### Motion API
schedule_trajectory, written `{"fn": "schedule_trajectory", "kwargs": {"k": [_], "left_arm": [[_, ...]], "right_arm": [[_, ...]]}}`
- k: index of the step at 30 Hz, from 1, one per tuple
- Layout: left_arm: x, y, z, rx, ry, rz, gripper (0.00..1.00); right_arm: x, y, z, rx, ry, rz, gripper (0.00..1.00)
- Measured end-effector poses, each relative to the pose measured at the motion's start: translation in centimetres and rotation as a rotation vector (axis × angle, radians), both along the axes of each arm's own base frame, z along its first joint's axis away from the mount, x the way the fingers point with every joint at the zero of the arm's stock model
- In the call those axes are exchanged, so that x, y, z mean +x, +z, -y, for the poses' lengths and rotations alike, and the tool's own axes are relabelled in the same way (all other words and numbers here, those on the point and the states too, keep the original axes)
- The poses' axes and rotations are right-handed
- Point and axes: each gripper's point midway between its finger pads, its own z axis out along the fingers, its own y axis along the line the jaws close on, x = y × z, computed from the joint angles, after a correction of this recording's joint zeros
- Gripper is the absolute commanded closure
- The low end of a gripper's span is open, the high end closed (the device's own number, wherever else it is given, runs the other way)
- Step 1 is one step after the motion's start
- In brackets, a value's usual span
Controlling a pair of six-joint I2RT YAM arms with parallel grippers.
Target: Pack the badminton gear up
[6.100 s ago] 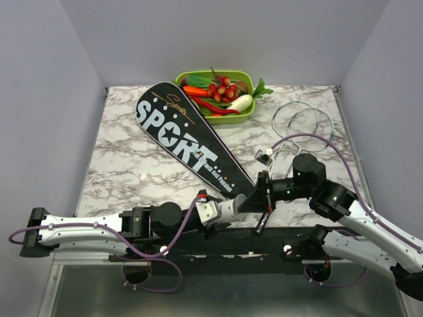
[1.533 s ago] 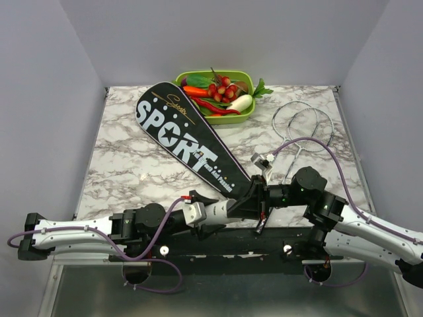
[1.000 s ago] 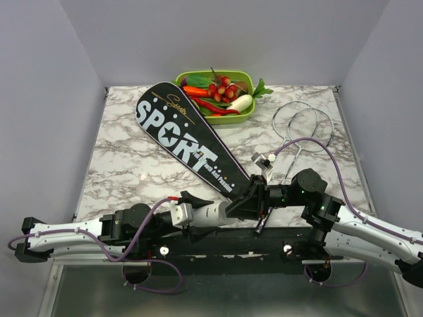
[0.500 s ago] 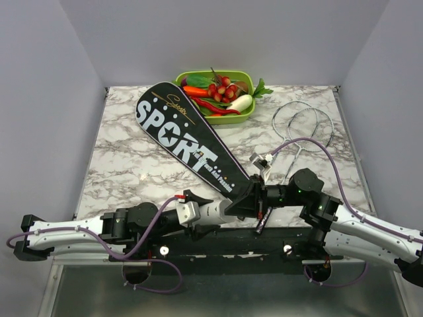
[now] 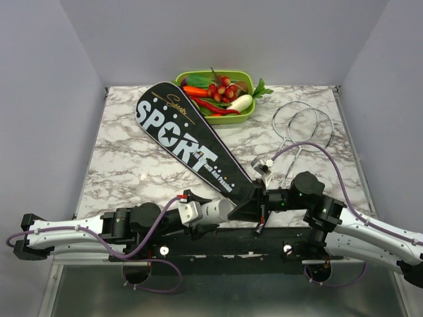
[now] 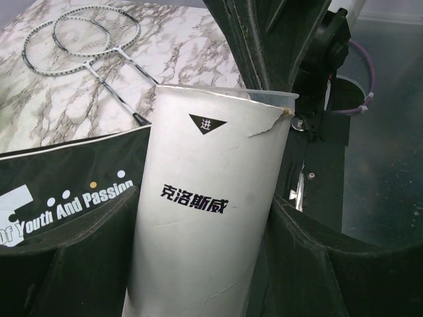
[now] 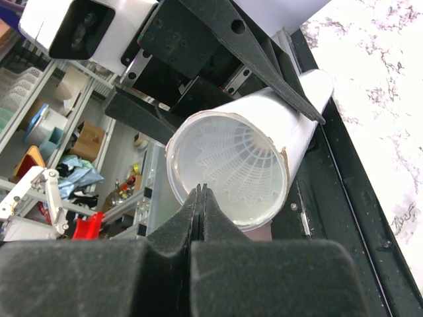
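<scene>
Right wrist view: the shuttlecock (image 7: 228, 173) sits inside the white tube (image 7: 291, 105), which the left gripper (image 6: 203, 198) clamps at the table's six o'clock edge. The right gripper (image 7: 201, 192) has its jaws pressed together, nothing visible between them, at six o'clock of the mouth. Best to hold the tube steady and draw the right arm straight back along its axis.

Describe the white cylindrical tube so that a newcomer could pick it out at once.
On the marble table, follow the long black bag lettered SPORT to its narrow near end. There the left gripper holds a white cylindrical tube, alone in bearing black Chinese characters and a small black triangle.
</scene>
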Motion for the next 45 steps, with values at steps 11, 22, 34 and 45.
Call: {"fn": "schedule_trajectory", "kwargs": {"k": [11, 22, 34, 45], "left_arm": [[0.0, 0.1, -0.1, -0.003, 0.0, 0.001, 1.0], [-0.2, 0.2, -0.2, 0.001, -0.007, 0.001, 1.0], [-0.3, 1.1, -1.0, -0.013, -0.007, -0.002, 1.0], [3.0, 1.9, -2.5, 0.074, 0.195, 0.012, 1.0]], "right_arm": [[0.0, -0.4, 0.2, -0.016, -0.006, 0.0, 0.99], [-0.6, 0.7, -1.7, 0.022, 0.044, 0.012, 0.99], [-0.5, 1.9, -3.2, 0.05, 0.056, 0.02, 0.99], [3.2, 2.8, -3.7, -0.038, -0.187, -0.017, 0.66]]}}
